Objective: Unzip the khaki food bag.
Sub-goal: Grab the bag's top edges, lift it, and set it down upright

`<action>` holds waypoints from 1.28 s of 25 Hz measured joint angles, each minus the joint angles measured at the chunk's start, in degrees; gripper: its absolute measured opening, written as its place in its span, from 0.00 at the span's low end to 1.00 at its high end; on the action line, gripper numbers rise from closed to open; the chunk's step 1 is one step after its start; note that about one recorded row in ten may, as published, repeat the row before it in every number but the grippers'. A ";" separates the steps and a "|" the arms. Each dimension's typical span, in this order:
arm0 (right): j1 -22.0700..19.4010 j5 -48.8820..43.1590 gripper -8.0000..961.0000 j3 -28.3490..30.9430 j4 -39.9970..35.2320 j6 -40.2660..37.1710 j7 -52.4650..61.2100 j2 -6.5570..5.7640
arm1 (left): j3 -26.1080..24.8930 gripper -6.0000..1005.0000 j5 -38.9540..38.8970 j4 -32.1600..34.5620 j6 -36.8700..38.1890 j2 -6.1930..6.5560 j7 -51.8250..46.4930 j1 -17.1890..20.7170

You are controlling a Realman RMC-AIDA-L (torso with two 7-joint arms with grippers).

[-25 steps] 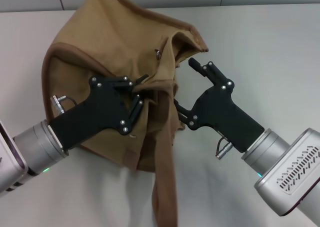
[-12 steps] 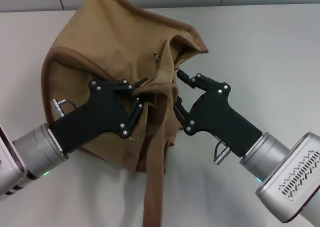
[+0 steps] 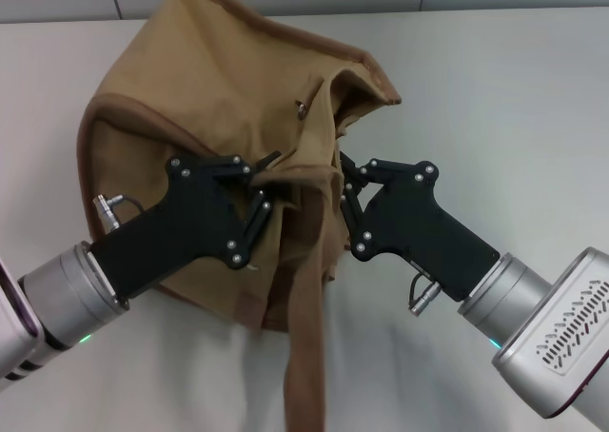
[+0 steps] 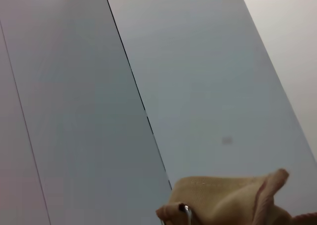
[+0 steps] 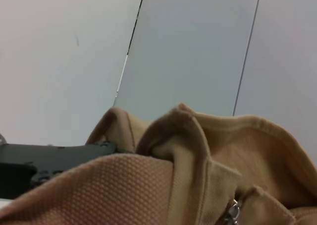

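Khaki food bag (image 3: pixel 205 89): tan canvas, brown trim, slumped and crumpled on table, strap trailing toward robot.

The khaki food bag (image 5: pixel 163 180) sits right up against the right arm's camera and fills the low part of what it sees. Its tan cloth folds up into a soft hump, with a thick woven strap (image 5: pixel 89 190) closest. A small silver zipper pull (image 5: pixel 231 213) peeks out between folds (only a bit shows). The left gripper (image 5: pixel 47 160), black, lies just beyond the bag. Grey wall panels (image 5: pixel 193 51) stand behind.
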 joint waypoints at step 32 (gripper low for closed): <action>-3.84 0.53 0.05 1.26 -4.15 1.31 9.33 0.00 | -25.10 0.07 0.07 -10.43 14.47 0.00 -0.85 10.38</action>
